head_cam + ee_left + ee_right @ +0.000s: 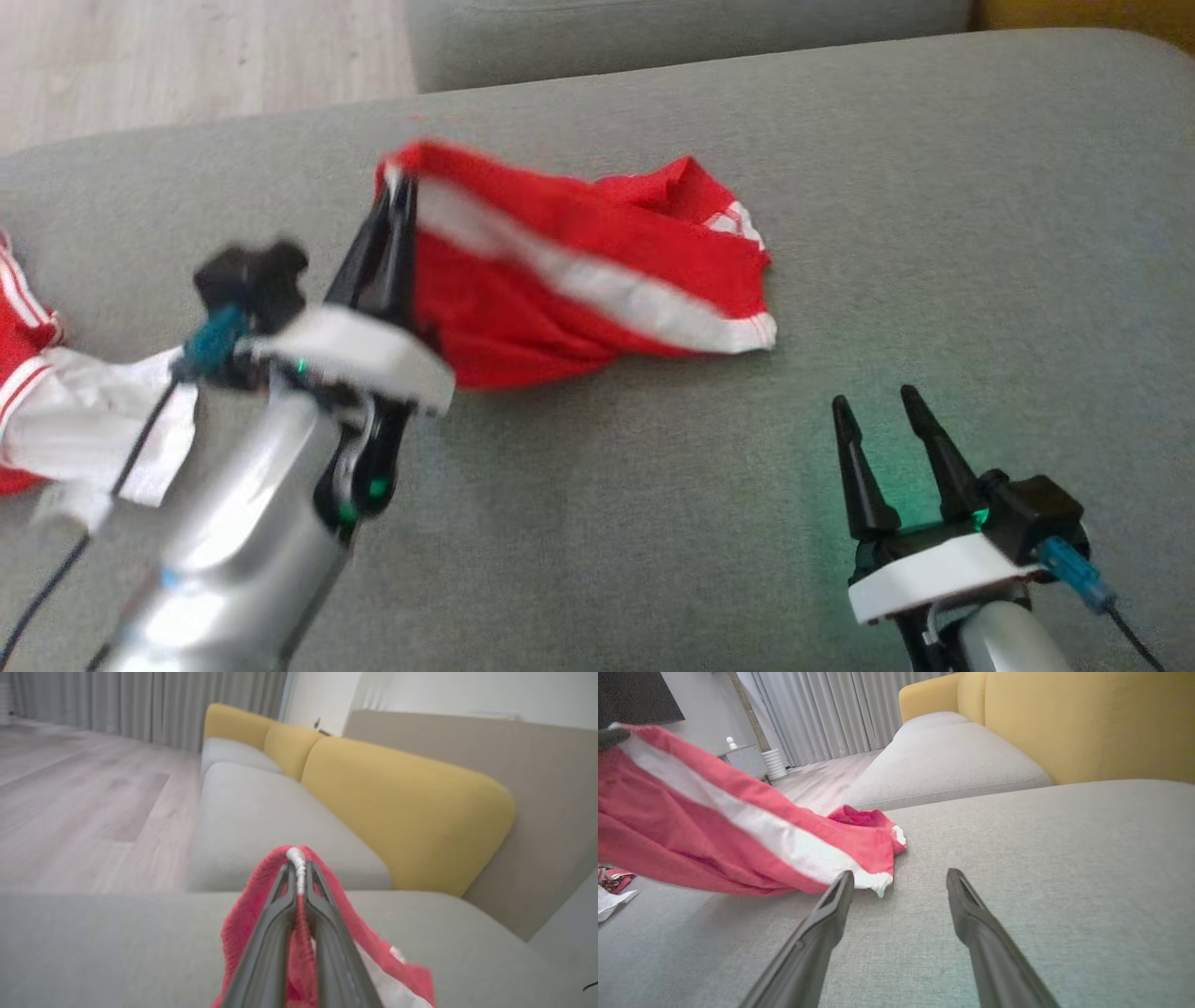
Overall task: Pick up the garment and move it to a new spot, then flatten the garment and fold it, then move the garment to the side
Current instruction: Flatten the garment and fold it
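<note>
1. Pinching the upper-left corner of the red garment [579, 271], the left gripper [401, 184] is clenched on the white-trimmed edge and holds that corner up off the grey seat cushion [934, 205]. The garment's lower-right end, with its white hem, lies on the cushion near the middle of the frame.
2. The right gripper [875, 399] sits at the lower right, released, fingers spread and grasping nothing, apart from the hem.
3. Bare cushion spreads over the right half and the bottom of the head view. Its rounded far edge runs along the top, with another grey cushion [653, 37] beyond and wooden floor [187, 56] at the upper left.
4. At the left edge lies a second red-and-white cloth [23, 327] with a white piece [84, 420] against it, close beside the left forearm [233, 541].
5. The left wrist view adds the white trim [297, 861] clamped between the fingertips, and a yellow backrest [402, 807] at the right of the frame.
6. The right wrist view adds the garment's slope from upper left down to the cushion. A white ribbed tub [775, 763] stands by the curtains [840, 714]; what it holds cannot be told.
</note>
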Robot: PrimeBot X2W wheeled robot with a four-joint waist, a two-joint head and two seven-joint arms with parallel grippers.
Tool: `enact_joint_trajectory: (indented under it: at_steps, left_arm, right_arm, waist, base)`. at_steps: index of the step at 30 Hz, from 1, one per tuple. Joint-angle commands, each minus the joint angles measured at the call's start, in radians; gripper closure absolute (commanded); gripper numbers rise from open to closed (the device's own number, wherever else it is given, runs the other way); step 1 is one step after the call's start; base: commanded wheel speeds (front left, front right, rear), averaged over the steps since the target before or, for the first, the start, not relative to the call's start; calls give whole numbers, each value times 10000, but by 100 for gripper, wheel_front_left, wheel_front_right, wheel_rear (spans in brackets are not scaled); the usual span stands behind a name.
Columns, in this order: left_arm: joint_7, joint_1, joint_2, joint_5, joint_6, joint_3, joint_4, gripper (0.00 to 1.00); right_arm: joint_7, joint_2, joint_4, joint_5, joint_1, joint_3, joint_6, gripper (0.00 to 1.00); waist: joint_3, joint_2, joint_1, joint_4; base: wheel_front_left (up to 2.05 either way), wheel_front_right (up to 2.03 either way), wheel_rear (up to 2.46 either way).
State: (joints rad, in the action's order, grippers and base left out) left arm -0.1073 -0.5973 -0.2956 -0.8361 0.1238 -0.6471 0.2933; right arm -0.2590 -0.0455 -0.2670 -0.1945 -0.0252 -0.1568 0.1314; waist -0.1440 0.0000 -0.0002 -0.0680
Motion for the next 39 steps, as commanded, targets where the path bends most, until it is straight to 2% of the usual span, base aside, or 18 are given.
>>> enact_joint_trajectory:
  at_steps: [1, 4, 9, 18, 25, 26, 27, 29, 36, 39]
  left_arm:
    - [-133, -385, -253, -23, 12, 430, -322, 100]
    - [-328, 156, -550, -120, 1, 549, -389, 100]
    - [-539, 504, -791, -183, -22, 663, -676, 100]
    - [-561, 397, -651, -132, -49, 506, -964, 100]
    - [-557, 281, -611, -72, -38, 422, -1048, 100]
    - [-556, 269, -620, -63, -35, 417, -1051, 100]
    - [-559, 259, -628, -54, -32, 412, -1047, 100]
    - [-564, 246, -628, -32, -30, 385, -1018, 100]
    - [-715, 266, -749, 44, -39, 414, -950, 100]
    - [-748, 127, -945, 202, -86, 412, -1071, 100]
  right_arm:
    - [-28, -47, 206, -62, -144, -266, -7, 0]
    - [-28, -47, -13, 181, -333, -449, -7, 0]
    - [-28, -47, -916, 1353, -1219, -781, -7, 0]
    - [-28, -58, -2740, 2540, -2623, -899, -7, 0]
    - [-28, -52, -3527, 2712, -3326, -1083, -7, 0]
    - [-28, -51, -3509, 2677, -3376, -1138, -7, 15]
    - [-28, -50, -3442, 2628, -3401, -1160, -7, 41]
    - [-28, -50, -3332, 2561, -3375, -1171, -7, 100]
    - [-28, -49, -2513, 2179, -3195, -1123, -7, 100]
    - [-28, -48, -1630, 1918, -3272, -839, -7, 100]
  waist:
    - [-90, 0, 2, 145]
    - [-231, 0, 2, 317]
    - [-519, 0, 2, 784]
    - [-853, 0, 2, 1349]
    - [-1108, 0, 2, 1524]
    - [-1133, 0, 2, 1538]
    - [-1152, 0, 2, 1550]
    - [-1151, 0, 2, 1577]
    - [-942, 0, 2, 1401]
    - [-869, 0, 2, 1194]
  base:
    - [0, 0, 0]
    - [0, 0, 0]
    - [0, 0, 0]
    - [0, 0, 0]
    - [0, 0, 0]
    - [0, 0, 0]
    - [0, 0, 0]
    - [0, 0, 0]
    - [0, 0, 0]
    - [0, 0, 0]
